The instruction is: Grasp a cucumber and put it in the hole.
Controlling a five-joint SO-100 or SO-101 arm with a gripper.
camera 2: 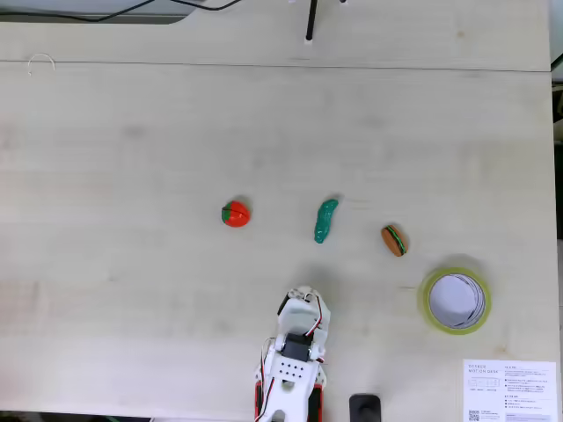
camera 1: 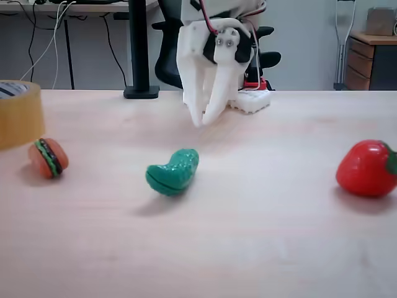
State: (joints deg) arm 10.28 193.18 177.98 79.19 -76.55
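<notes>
Green cucumber (camera 1: pixel 173 172) is lying on the wooden table (camera 1: pixel 248 236), between the little burger toy (camera 1: pixel 48 158) and the red strawberry (camera 1: pixel 367 168). My gripper (camera 1: pixel 200 120) is hanging behind it, fingertips nearly touching, gripping nothing and touching nothing. In the top-down fixed view the tape roll (camera 2: pixel 456 301) is sitting just past the burger.
</notes>
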